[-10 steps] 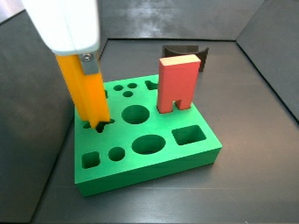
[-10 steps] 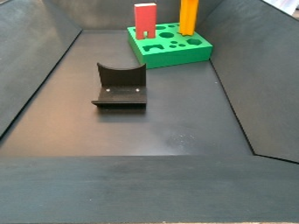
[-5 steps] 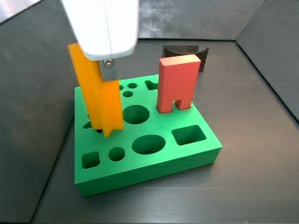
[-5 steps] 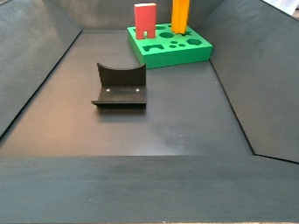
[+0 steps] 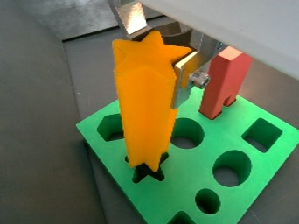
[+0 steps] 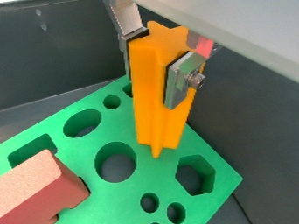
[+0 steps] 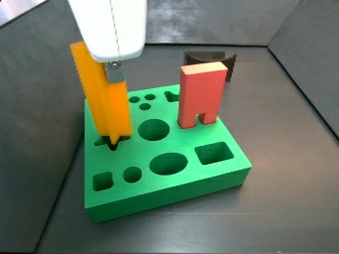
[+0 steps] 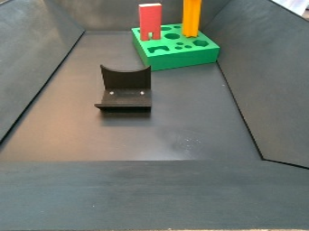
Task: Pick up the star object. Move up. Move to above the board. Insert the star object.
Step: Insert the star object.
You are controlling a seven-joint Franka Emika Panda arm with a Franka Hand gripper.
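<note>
The star object point(image 7: 101, 94), a tall orange ridged prism, stands nearly upright over the green board point(image 7: 199, 181). My gripper point(image 7: 106, 62) is shut on its upper part. Both wrist views show the silver fingers point(image 5: 184, 74) point(image 6: 181, 79) pressing on opposite sides of the star object point(image 5: 146, 105) point(image 6: 158, 87), with the gripper point(image 5: 152, 57) point(image 6: 156, 66) above the board point(image 5: 193, 166) point(image 6: 156, 175). The prism's lower tip sits at the star-shaped hole point(image 5: 146, 171); I cannot tell how deep it goes. From a side view the star object point(image 8: 192, 13) rises from the board point(image 8: 182, 56) at the far end.
A red arch-shaped block point(image 7: 201, 91) point(image 8: 150, 20) point(image 5: 225, 83) stands upright in the board beside the star object. The black fixture point(image 8: 123, 88) point(image 7: 207, 60) rests on the dark floor. Dark sloping walls enclose the bin.
Over the last second the gripper and star object shifted a little to the right over the board, then came back slightly left. The prism's lower tip stays near the star hole.
</note>
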